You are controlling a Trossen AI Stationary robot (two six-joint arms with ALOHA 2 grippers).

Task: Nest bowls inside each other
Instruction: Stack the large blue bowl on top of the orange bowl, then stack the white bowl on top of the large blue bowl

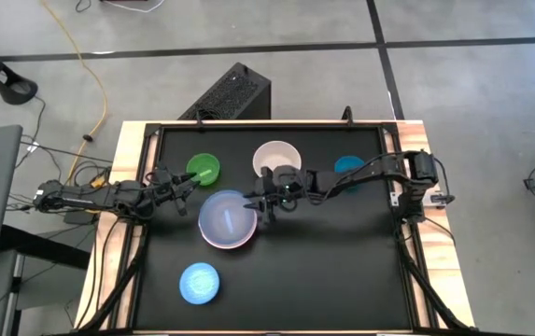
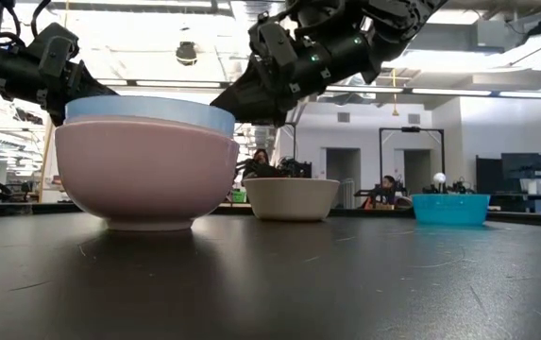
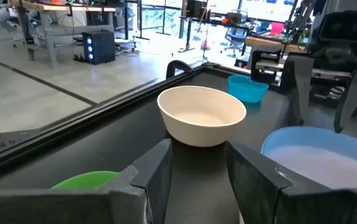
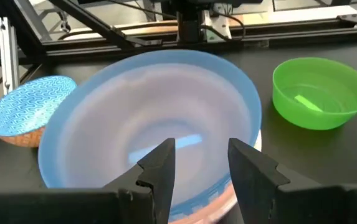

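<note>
A light blue bowl [image 1: 222, 219] sits nested in a pink bowl [image 2: 147, 175] at the table's middle. My right gripper [image 4: 200, 152] is open and slants down over the blue bowl's right rim, touching nothing that I can see. My left gripper [image 3: 200, 168] is open and level, between the green bowl [image 1: 204, 169] and the nested pair, pointing toward the cream bowl [image 3: 202, 115]. The cream bowl stands upright at the far middle. A teal bowl [image 1: 348, 166] stands at the far right. A blue patterned bowl [image 1: 199, 283] stands near the front edge.
The table is black with a raised frame along its edges [image 1: 146, 233]. Open table surface lies at the front right [image 1: 342, 271]. A black box [image 1: 234, 93] stands on the floor beyond the far edge. People sit in the room behind the table.
</note>
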